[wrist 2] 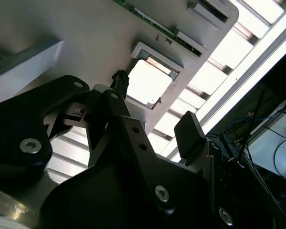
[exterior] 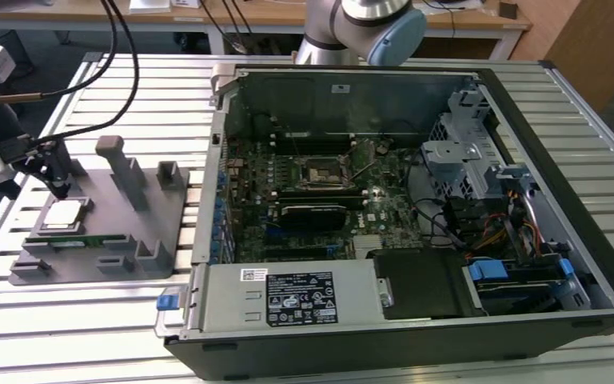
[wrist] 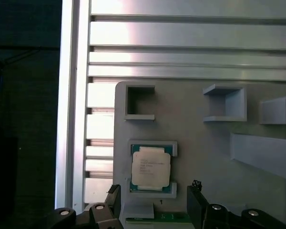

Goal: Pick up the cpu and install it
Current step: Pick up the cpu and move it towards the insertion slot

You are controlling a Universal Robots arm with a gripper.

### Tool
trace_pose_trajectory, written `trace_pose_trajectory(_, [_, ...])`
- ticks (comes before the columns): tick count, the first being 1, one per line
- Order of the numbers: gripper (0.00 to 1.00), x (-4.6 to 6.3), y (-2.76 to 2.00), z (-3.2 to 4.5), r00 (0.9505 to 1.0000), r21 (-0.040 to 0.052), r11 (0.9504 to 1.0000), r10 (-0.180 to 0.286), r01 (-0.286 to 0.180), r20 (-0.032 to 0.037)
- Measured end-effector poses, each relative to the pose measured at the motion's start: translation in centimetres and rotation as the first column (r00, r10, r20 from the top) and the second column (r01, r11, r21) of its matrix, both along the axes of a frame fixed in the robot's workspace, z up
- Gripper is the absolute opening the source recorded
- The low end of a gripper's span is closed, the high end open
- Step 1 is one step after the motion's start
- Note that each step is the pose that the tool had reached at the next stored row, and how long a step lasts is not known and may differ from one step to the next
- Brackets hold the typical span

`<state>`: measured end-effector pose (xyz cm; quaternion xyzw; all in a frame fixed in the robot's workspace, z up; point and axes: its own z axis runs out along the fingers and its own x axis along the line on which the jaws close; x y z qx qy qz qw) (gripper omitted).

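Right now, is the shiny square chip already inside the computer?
No, the cpu lies in its pocket on the grey holder, outside the computer case.

The cpu, a small flat square chip with a silver-grey metal top carrying faint print and a thin green edge around it, lies face up and level in a square recess of the grey holder, at the exterior view's left.

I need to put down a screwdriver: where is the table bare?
The table slats are bare below the grey fixture in the exterior view, and above it too. The open computer case is crowded.
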<state>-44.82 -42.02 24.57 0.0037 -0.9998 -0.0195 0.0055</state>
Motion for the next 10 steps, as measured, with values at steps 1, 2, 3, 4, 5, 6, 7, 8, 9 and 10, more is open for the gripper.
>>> trace_pose_trajectory(1, [0.66, 0.0, 0.0, -0.15, 1.0, 0.0, 1.0, 0.0, 0.0, 0.0])
trace_pose_trajectory(2, [0.66, 0.0, 0.0, -0.29, 1.0, -0.0001, 1.0, 0.0, 0.0, -0.0001])
trace_pose_trajectory(3, [0.66, 0.0, 0.0, -0.42, 1.0, 0.0, 1.0, 0.0, 0.0, 0.0])
trace_pose_trajectory(4, [0.66, 0.0, 0.01, -0.55, 1.0, 0.0, 1.0, 0.0, 0.0, 0.0001])
trace_pose_trajectory(5, [0.66, 0.0, 0.01, -0.71, 1.0, 0.0, 1.0, 0.0, 0.0, 0.0])
trace_pose_trajectory(6, [0.66, 0.0, 0.01, -0.87, 1.0, 0.0, 1.0, 0.0, 0.0, 0.0])
trace_pose_trajectory(7, [0.66, 0.0, 0.02, -1.04, 1.0, 0.0, 1.0, 0.0, 0.0, -0.0001])
trace_pose_trajectory(8, [0.66, 0.0, 0.02, -1.2, 1.0, -0.0001, 1.0, 0.0, 0.0, -0.0001])
trace_pose_trajectory(9, [0.66, 0.0, 0.03, -1.37, 1.0, 0.0, 1.0, 0.0, 0.0, 0.0])
trace_pose_trajectory(10, [0.66, 0.0, 0.04, -1.54, 1.0, -0.0001, 1.0, 0.0, 0.0, -0.0001])
